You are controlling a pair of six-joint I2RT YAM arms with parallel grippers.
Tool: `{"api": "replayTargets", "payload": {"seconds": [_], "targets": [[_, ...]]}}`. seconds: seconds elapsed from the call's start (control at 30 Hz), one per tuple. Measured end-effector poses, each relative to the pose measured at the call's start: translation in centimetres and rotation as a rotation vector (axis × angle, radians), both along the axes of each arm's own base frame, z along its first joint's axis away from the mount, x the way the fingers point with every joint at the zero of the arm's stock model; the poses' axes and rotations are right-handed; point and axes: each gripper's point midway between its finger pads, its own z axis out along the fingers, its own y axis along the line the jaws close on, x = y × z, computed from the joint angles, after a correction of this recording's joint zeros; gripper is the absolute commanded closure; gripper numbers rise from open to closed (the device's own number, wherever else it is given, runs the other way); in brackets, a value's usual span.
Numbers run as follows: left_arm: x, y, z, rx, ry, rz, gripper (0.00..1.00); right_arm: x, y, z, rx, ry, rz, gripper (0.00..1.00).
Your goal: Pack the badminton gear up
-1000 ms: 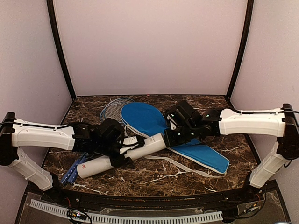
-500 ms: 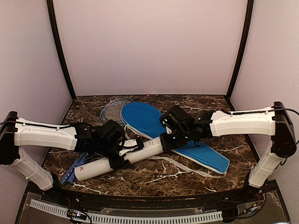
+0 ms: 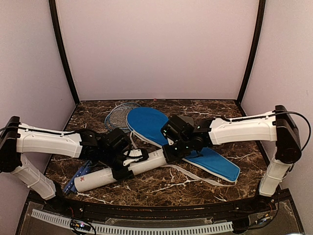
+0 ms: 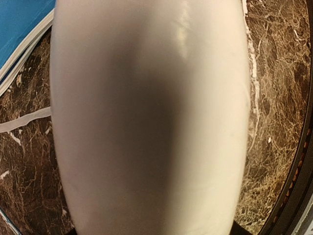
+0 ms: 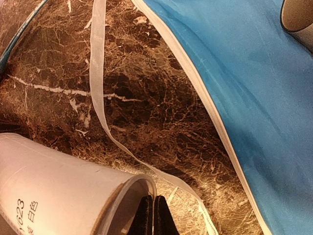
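A long white tube (image 3: pixel 98 178) lies slantwise on the marble table, over the blue handles (image 3: pixel 77 177) of the rackets. My left gripper (image 3: pixel 124 165) is closed round its middle; in the left wrist view the tube (image 4: pixel 146 117) fills the picture and hides the fingers. My right gripper (image 3: pixel 170 152) is at the tube's open right end. In the right wrist view its black fingertips (image 5: pixel 153 208) are pressed together on the rim of the tube (image 5: pixel 54 181), one inside and one outside. The blue zip bag (image 3: pixel 151 122) lies flat behind, partly under the right arm.
A racket head (image 3: pixel 116 115) sticks out from behind the bag at the back left. The bag's white strap (image 3: pixel 190 174) trails across the marble in front of it. A round grey thing with a dark rim (image 5: pixel 298 19) rests on the blue bag (image 5: pixel 244 83).
Both arms have shifted left and toward the near edge, and the tube has slid down-left with them. Its left end now lies further over the racket handles.
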Motion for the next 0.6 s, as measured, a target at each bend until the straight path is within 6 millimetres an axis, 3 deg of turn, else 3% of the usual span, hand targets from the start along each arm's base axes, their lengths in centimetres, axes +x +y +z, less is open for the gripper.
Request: {"api": "replayTargets", "payload": {"seconds": [0.6], "targets": [[-0.64,0.45,-0.34,0.017,0.035,0.004,0.39,-0.62,0.68,-0.29,-0.06,-0.007,0.073,0.99]]}}
